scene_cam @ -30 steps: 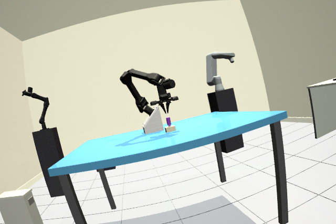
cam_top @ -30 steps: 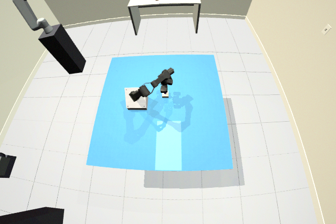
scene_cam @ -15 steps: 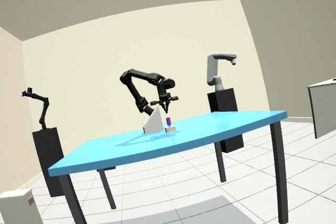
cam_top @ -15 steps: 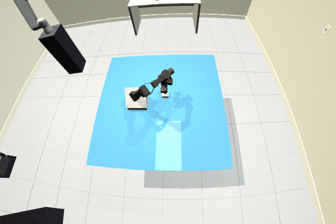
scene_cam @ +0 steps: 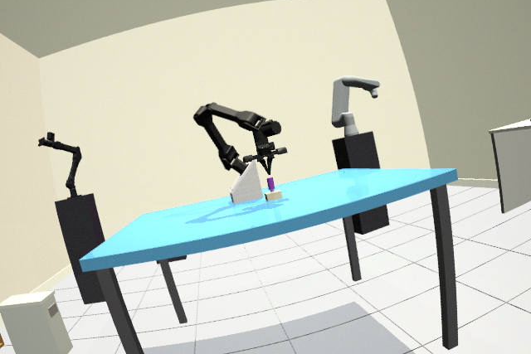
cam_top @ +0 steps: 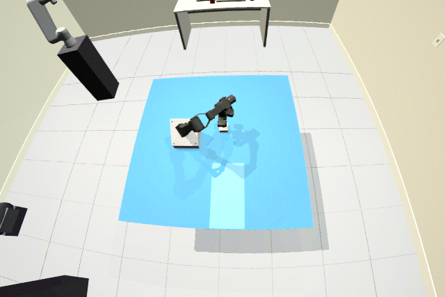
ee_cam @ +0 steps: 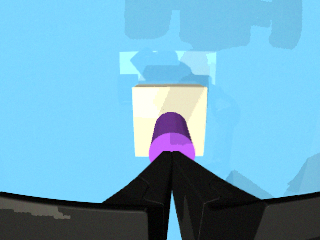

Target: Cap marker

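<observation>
The purple cap [scene_cam: 270, 183] [ee_cam: 171, 142] stands upright on top of the marker in the beige holder block [cam_top: 223, 131] [scene_cam: 273, 196] [ee_cam: 147, 107]. A short piece of the marker seems to show between cap and block in the exterior view; whether the cap is fully seated cannot be told. My gripper [scene_cam: 269, 172] [ee_cam: 171, 159] is shut with nothing between its fingers. It points down, its joined fingertips a little above the cap's top. In the wrist view the tips cover the near edge of the cap's top. In the top view the arm hides the cap.
The arm's pale wedge-shaped base mount [cam_top: 185, 140] [scene_cam: 248, 189] stands on the blue table [cam_top: 172, 193] [scene_cam: 343, 196], beside the holder block. Other arms on black pedestals [cam_top: 90, 67] [scene_cam: 360, 152] and a white desk [cam_top: 222, 6] stand away from the table.
</observation>
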`<state>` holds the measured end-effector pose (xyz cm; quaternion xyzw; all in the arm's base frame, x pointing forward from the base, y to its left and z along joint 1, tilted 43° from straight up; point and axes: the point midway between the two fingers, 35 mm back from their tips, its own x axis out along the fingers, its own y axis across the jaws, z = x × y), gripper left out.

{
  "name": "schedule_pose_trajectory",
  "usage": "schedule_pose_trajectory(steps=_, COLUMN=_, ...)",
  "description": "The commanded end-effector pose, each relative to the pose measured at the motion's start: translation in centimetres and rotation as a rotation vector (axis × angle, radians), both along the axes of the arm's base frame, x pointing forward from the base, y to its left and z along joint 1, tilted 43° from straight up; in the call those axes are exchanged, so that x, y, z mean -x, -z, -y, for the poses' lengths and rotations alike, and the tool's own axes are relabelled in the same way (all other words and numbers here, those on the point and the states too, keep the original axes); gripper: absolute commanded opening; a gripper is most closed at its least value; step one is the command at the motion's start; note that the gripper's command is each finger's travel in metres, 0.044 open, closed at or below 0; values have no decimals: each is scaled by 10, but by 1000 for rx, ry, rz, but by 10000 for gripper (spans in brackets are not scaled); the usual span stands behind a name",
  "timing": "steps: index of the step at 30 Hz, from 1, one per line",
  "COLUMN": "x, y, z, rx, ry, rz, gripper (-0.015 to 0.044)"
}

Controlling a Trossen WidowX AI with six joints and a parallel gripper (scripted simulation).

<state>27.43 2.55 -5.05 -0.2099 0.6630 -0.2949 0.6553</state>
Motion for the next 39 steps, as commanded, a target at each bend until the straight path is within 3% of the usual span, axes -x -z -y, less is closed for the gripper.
schedule_pose_trajectory(steps=1, x=4, y=7, z=7, rx=11, ry=-3, rz=-17, gripper=0)
schedule_pose_trajectory(steps=19, x=0, y=8, z=8, rx=0, ry=0, rz=1, gripper=0)
schedule_pose_trajectory(steps=25, x=-5, y=-53, z=-49, rx=-2, ry=0, rz=0, gripper=0)
schedule_pose_trajectory(steps=31, x=-5, y=-56, z=-51, rx=-2, ry=0, rz=0, gripper=0)
schedule_pose_trajectory(steps=39, x=-5, y=-56, z=-51, rx=-2, ry=0, rz=0, gripper=210)
